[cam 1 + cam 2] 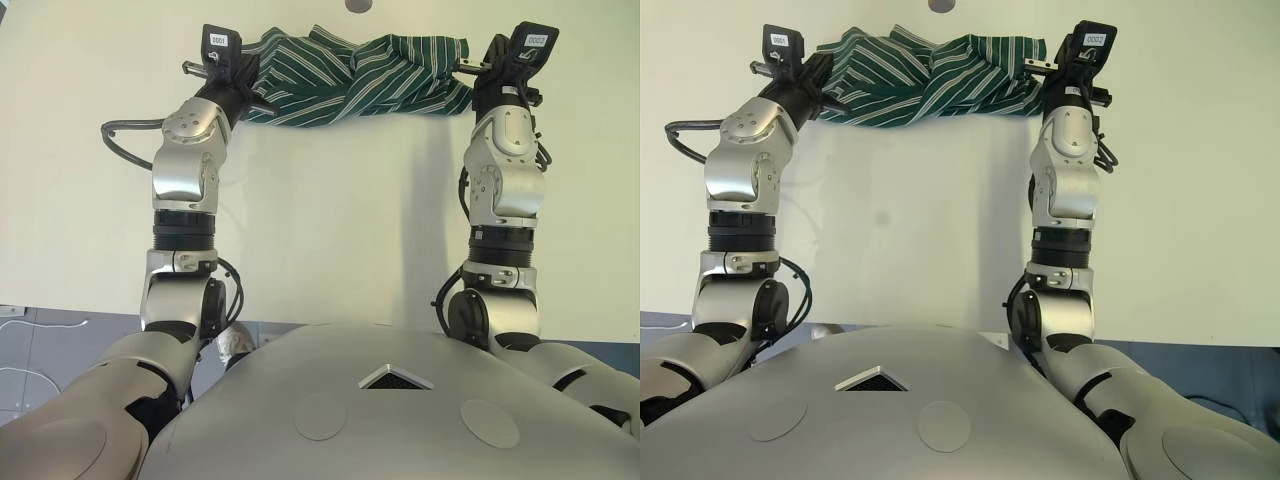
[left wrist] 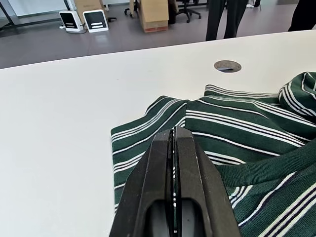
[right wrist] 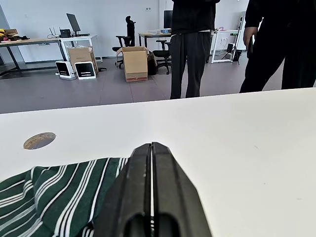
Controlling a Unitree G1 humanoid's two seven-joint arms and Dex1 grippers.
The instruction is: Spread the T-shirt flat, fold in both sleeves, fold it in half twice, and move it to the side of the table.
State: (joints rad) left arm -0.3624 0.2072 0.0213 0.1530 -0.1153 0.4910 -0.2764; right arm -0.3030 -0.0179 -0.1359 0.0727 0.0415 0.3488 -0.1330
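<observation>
White tabletop (image 1: 330, 220) is stretching away from the robot, and the work is happening at its far edge. The left gripper (image 2: 174, 133) is pressing its two fingers together above the shirt (image 1: 350, 80), with a sliver of striped cloth showing in the seam between them. The right gripper (image 3: 151, 148) is also pressing its fingers fully together at the shirt's opposite end, though whether there is any cloth between them is hard to make out. Both arms are reaching far forward and well apart, most likely so that the cloth can be pulled out flat. Between them the green striped shirt is bunching in loose folds on the table, not yet spread, so the sleeves and both halvings are looking undone. A round hole (image 2: 227, 65) is sitting in the table just beyond the shirt.
</observation>
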